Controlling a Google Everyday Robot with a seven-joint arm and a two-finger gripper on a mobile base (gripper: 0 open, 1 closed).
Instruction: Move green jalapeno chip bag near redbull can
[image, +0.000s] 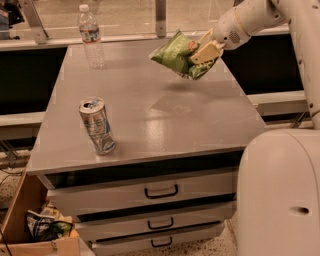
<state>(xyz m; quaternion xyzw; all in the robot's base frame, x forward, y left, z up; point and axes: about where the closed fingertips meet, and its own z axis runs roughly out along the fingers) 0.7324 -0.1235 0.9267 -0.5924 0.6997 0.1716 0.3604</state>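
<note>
The green jalapeno chip bag (176, 54) is a crinkly light-green bag, held in the air above the far right part of the grey table top (150, 107). My gripper (201, 54) is shut on the bag's right side, coming in from the upper right. The redbull can (96, 125), silver and blue with a pull-tab top, stands near the table's front left. The bag is well apart from the can, up and to the right of it.
A clear plastic water bottle (91, 36) with a white cap stands at the table's far left. Drawers (160, 191) with black handles sit below the table top. A cardboard box (35, 227) with litter is on the floor at the left. My white arm (280, 195) fills the lower right.
</note>
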